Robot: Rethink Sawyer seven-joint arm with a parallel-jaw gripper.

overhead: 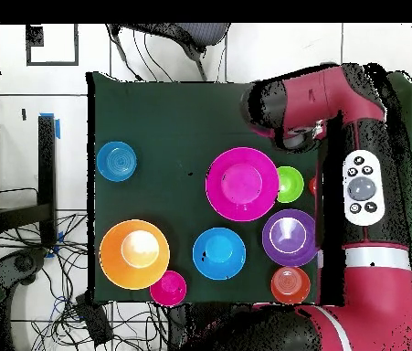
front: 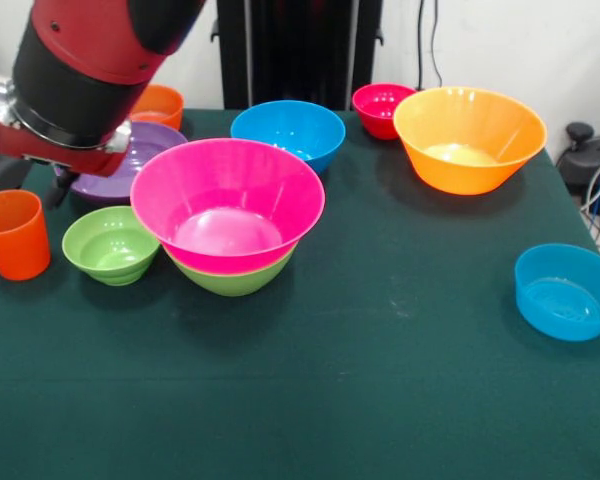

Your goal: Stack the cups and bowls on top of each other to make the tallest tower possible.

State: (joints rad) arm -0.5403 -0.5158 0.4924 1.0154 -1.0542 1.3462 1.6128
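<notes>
Near the table's middle, tower [front: 230, 225] begun: large pink bowl [front: 227, 200] nested in a medium green bowl [front: 235, 277]; orange cup [front: 13, 234] apart at the edge, small green bowl [front: 110, 244] just beside the stack; gripper open wide above the table, holding nothing; probably choosing the next piece; calls for a centred placement.

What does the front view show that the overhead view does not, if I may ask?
Front only: the medium green bowl nested beneath the pink bowl, which hides it from above. Overhead only: the arm along its full length, with its grey button pad. Both: the pink bowl, the large orange bowl and the small red bowl.
</notes>
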